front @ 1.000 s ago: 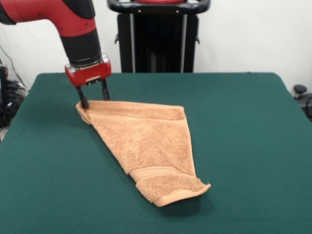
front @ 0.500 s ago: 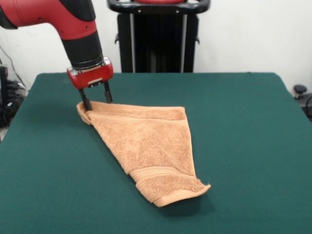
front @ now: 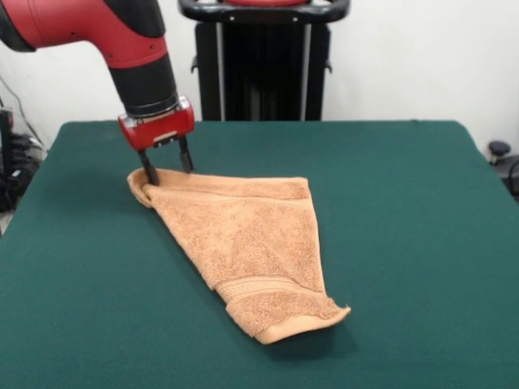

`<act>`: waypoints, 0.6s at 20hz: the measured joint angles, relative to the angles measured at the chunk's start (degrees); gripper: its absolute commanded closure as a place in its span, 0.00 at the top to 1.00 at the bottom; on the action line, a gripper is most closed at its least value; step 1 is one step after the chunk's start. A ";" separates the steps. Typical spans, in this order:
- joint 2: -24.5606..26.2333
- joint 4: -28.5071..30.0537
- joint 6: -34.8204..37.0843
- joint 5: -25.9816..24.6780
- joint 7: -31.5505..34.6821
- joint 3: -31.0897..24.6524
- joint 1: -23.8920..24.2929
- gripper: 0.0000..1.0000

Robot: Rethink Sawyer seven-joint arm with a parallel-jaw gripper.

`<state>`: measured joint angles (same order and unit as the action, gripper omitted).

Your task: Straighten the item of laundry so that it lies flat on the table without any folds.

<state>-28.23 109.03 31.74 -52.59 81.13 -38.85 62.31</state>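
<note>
red-black arm's gripper (front: 168,167) fully open, holding nothing, tips at far corner | orange-tan terry towel (front: 243,239) folded triangular, mid dark green felt table (front: 422,243) | likely poised to pinch corner, pull fold open

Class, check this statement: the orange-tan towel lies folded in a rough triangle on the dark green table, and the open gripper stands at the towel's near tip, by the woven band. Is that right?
One detail is wrong. The front view shows the open gripper at the far corner of the orange-tan towel, at the opposite end from the woven band. The rest holds: the towel lies folded in a rough triangle on the dark green table.
</note>
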 measured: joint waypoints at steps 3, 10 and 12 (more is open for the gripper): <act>-0.29 0.00 0.00 0.00 0.00 0.01 -1.58 1.00; -3.09 0.03 -0.20 -0.17 0.00 0.50 -8.53 1.00; -3.88 0.03 -0.54 -0.15 0.00 0.98 -10.41 1.00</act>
<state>-32.11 109.06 31.20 -52.74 81.13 -37.87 51.89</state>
